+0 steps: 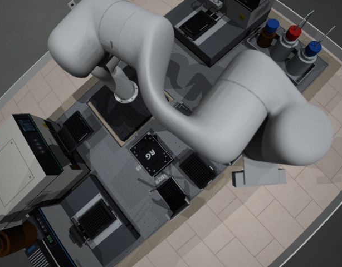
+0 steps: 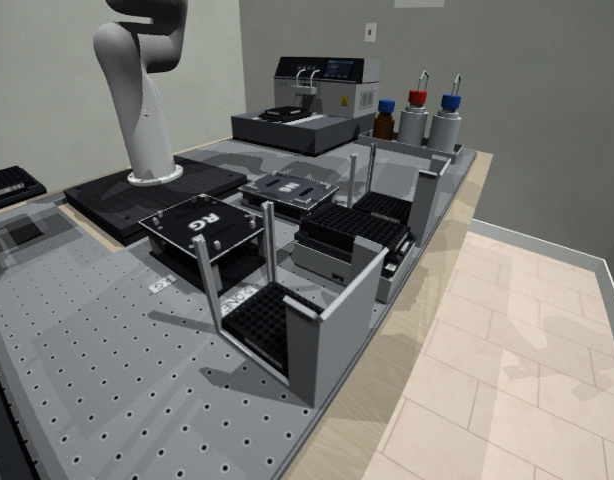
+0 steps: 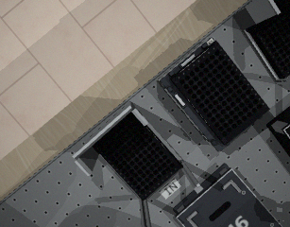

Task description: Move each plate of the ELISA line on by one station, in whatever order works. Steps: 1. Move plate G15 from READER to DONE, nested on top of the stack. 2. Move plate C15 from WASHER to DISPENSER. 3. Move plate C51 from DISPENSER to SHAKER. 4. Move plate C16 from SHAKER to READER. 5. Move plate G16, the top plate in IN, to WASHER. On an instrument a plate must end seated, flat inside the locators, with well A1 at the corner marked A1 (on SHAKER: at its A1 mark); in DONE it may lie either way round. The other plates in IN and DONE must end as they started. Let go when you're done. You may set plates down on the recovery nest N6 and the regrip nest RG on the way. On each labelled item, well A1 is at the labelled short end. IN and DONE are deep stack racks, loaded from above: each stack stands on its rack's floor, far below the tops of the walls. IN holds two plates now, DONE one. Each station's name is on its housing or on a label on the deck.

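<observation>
My gripper (image 1: pixel 259 172) hangs high above the deck's front edge, seen from above under the arm's wrist. It is open and empty, and its fingertips are out of the wrist view. The wrist view looks down on the IN rack (image 3: pixel 137 153) with a black plate low inside, beside its IN label (image 3: pixel 172 190). The SHAKER plate (image 3: pixel 217 90) sits beside it (image 1: pixel 198 169). The DONE rack (image 1: pixel 171 193) holds one black plate deep inside (image 2: pixel 268 322). Other black plates sit on the instrument at the back (image 1: pixel 198 24), the left one (image 1: pixel 77 126) and the front one (image 1: pixel 96 219). Plate labels are too small to read.
The RG nest (image 1: pixel 151 154) and the N6 nest (image 2: pixel 289 188) stand empty mid-deck. Three capped bottles (image 2: pixel 418 121) stand in a tray at the back right. The racks' tall walls and posts (image 2: pixel 338 330) rise above the plates. The arm hides the IN rack in the overhead view.
</observation>
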Controlling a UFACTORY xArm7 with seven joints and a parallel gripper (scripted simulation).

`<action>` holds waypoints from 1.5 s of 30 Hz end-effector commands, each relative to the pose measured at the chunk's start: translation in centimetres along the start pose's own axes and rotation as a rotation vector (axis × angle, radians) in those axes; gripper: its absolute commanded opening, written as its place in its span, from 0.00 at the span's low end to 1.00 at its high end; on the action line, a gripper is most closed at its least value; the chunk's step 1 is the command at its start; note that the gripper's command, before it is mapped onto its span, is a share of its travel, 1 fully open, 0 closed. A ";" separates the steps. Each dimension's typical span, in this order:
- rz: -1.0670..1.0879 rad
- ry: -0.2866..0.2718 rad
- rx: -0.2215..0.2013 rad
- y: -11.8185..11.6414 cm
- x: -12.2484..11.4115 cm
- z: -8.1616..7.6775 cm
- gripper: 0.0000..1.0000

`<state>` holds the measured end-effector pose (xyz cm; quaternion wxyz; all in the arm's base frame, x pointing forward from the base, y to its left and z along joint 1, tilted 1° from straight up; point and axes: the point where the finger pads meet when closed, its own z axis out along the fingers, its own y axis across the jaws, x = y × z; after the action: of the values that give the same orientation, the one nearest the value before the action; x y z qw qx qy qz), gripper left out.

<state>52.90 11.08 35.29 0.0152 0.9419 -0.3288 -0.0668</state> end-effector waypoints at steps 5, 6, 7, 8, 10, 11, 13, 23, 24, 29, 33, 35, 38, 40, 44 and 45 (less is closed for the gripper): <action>0.000 0.004 0.005 0.0 0.0 -0.3 1.00; 0.000 0.004 0.005 0.0 0.0 -0.3 1.00; 0.000 0.004 0.005 0.0 0.0 -0.3 1.00; 0.000 0.004 0.005 0.0 0.0 -0.3 1.00; 0.000 0.004 0.005 0.0 0.0 -0.3 1.00; 0.000 0.004 0.005 0.0 0.0 -0.3 1.00; 0.000 0.004 0.005 0.0 0.0 -0.3 1.00; 0.189 0.100 0.083 1.4 -0.6 1.0 1.00; 0.189 0.100 0.083 1.7 -0.7 1.2 1.00; 0.189 0.100 0.083 2.9 -1.2 2.2 1.00; 0.189 0.100 0.083 3.6 -1.5 2.9 1.00; 0.189 0.100 0.083 3.8 -1.6 3.1 1.00; 0.189 0.100 0.083 4.5 -1.8 3.7 1.00; 0.189 0.100 0.083 5.0 -2.0 4.1 1.00; 0.189 0.100 0.083 6.0 -2.4 4.9 1.00; 0.189 0.100 0.083 6.2 -2.5 5.2 1.00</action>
<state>47.18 8.28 31.27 0.0016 0.9088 -0.4172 -0.0080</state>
